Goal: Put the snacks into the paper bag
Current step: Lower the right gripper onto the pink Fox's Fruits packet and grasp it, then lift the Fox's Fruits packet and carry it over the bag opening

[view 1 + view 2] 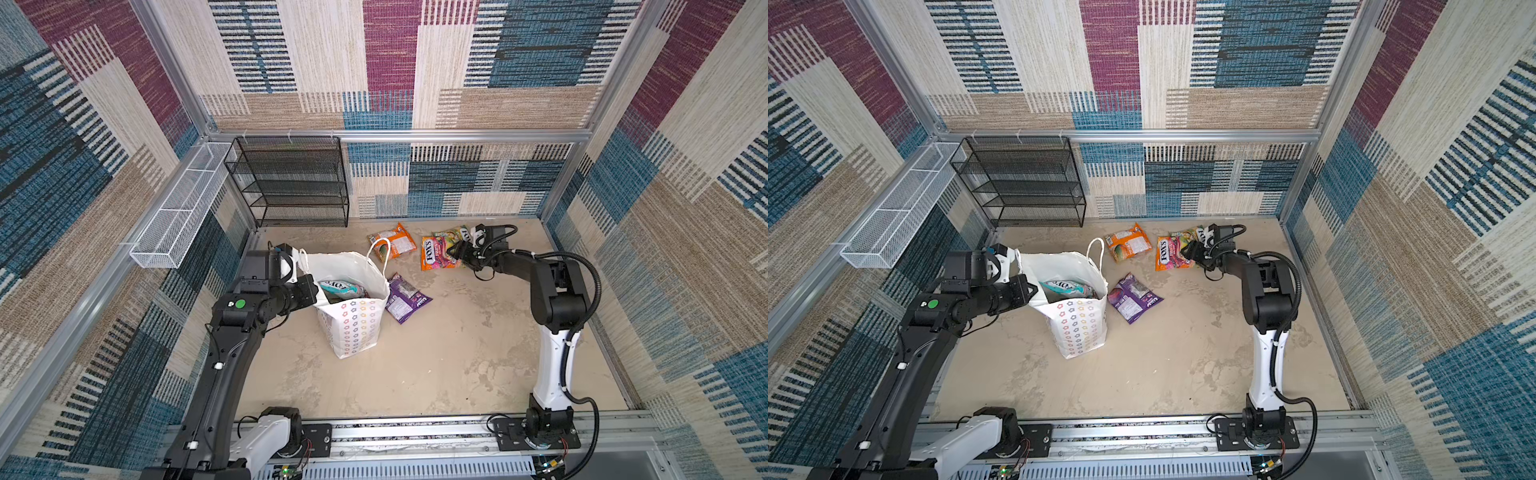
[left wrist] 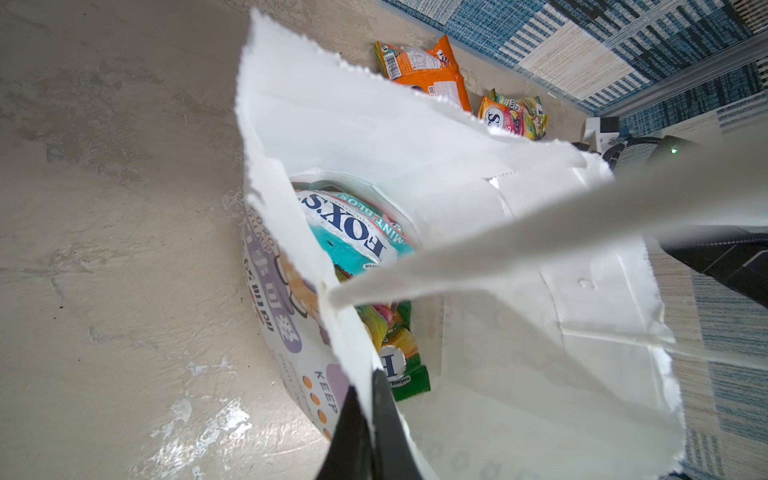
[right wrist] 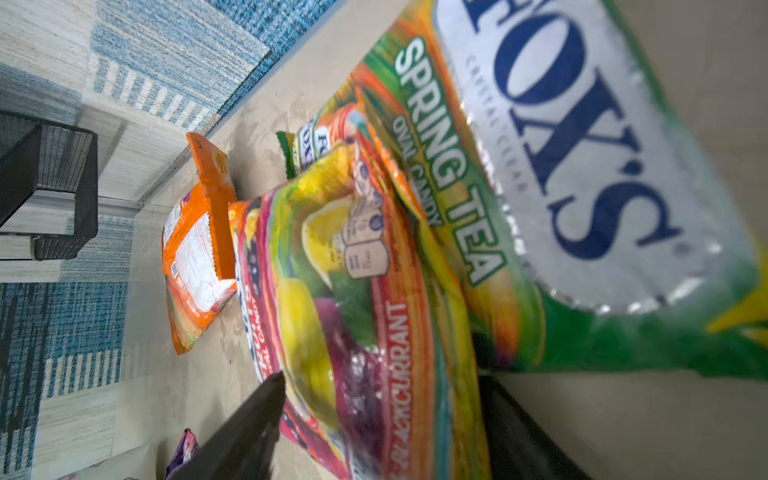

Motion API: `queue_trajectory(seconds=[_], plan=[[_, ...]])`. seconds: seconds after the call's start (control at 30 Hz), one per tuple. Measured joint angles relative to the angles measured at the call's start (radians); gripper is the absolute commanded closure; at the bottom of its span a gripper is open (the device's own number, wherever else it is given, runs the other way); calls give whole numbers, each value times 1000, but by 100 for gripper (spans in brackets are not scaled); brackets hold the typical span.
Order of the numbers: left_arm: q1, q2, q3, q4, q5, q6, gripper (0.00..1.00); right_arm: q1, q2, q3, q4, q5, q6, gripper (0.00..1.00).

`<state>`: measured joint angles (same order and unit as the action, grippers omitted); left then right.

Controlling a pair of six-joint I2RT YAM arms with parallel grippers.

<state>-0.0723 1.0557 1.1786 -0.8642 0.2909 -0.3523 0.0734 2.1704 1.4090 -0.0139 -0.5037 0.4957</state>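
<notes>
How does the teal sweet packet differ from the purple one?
The teal packet is inside the paper bag, resting on other packets; the purple packet lies on the table close beside the bag. The teal packet shows its big FOX'S logo upward; the purple packet shows a white text panel. Both are glossy, flat sweet packets.

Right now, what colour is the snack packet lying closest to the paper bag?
The packet is purple with a pale label panel, clearest in a top view.
</notes>
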Motion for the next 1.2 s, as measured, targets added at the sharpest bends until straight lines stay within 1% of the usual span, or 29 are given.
queue_trajectory(seconds=[0.1, 0.17, 0.27, 0.33, 0.37, 0.47, 0.67, 0.83, 1.03, 1.2], plan=[[1, 0, -1, 1, 1, 0, 100, 3, -20, -53, 39, -29, 0, 53], [1, 2, -2, 6, 3, 0, 100, 5, -44, -97, 42, -45, 2, 67], [2, 3, -3, 13, 4, 0, 100, 6, -91, -154, 43, -73, 8, 85], [2, 4, -3, 14, 4, 0, 100, 8, -129, -182, 47, -91, 8, 93], [2, 4, -3, 14, 4, 0, 100, 8, -150, -196, 50, -101, 8, 96], [2, 4, -3, 14, 4, 0, 100, 8, -202, -229, 69, -125, 16, 100], [3, 5, -4, 15, 4, 0, 100, 14, -325, -286, 82, -159, 39, 100], [3, 5, -4, 15, 5, 0, 100, 39, -465, -303, 64, -162, 53, 100], [3, 5, -5, 15, 7, 0, 100, 91, -640, -298, 9, -154, 56, 100], [5, 5, -5, 16, 8, 0, 100, 166, -755, -211, -85, -116, 55, 100]])
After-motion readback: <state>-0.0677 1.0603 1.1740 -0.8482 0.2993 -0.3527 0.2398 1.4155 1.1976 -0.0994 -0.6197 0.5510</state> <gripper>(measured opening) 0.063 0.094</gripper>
